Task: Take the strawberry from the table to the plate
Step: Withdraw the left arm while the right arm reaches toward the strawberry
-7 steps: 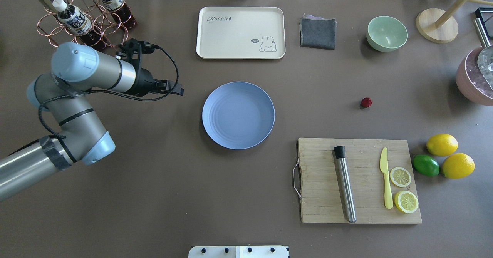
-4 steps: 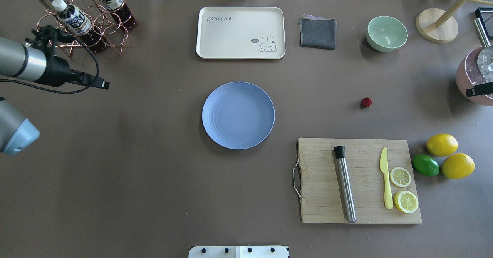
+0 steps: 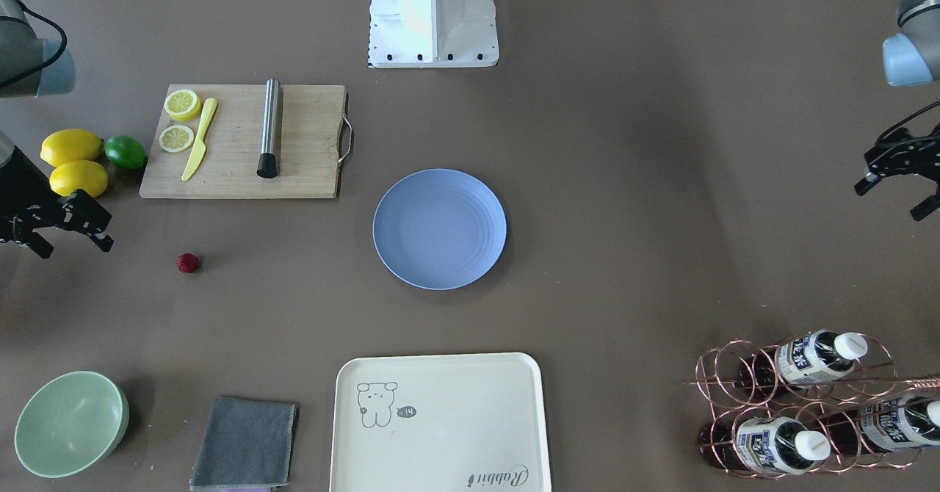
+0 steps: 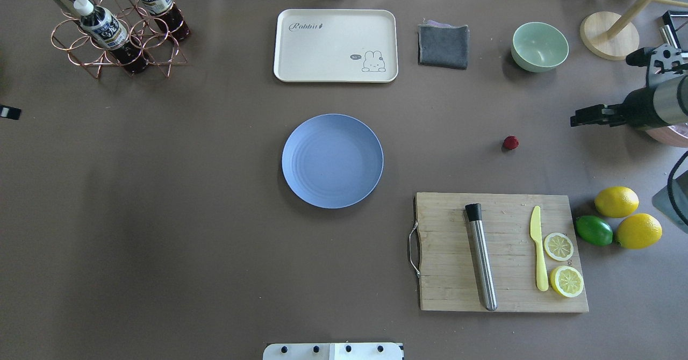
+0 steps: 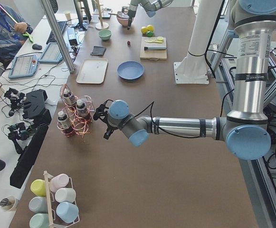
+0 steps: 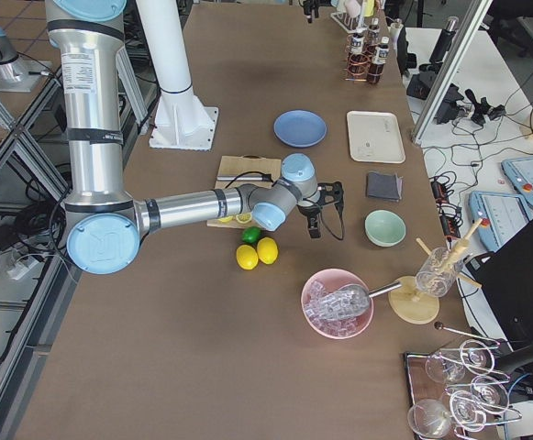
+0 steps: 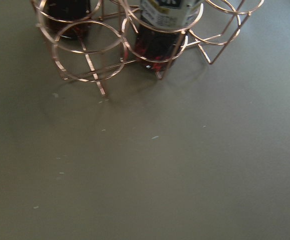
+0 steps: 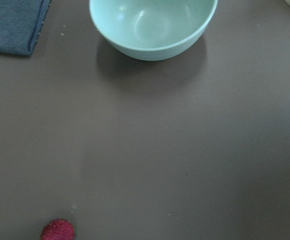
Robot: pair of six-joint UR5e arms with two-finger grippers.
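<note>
The strawberry, tiny and dark red, lies on the bare table right of centre; the right wrist view catches it at the bottom edge. The round light-blue plate sits at the table's middle with nothing on it. My right gripper hovers open and empty to the right of the strawberry, apart from it. My left gripper is open and empty at the far left by the bottle rack; the overhead view shows only its tip.
A wooden cutting board with a steel muddler, a yellow knife and lemon slices lies in front of the strawberry. Two lemons and a lime sit right of it. A mint bowl, grey cloth and cream tray line the far side.
My left arm has drawn back to the left, almost out of the overhead view. My right arm has come in from the right edge toward the strawberry. The strawberry and the plate have not moved.
</note>
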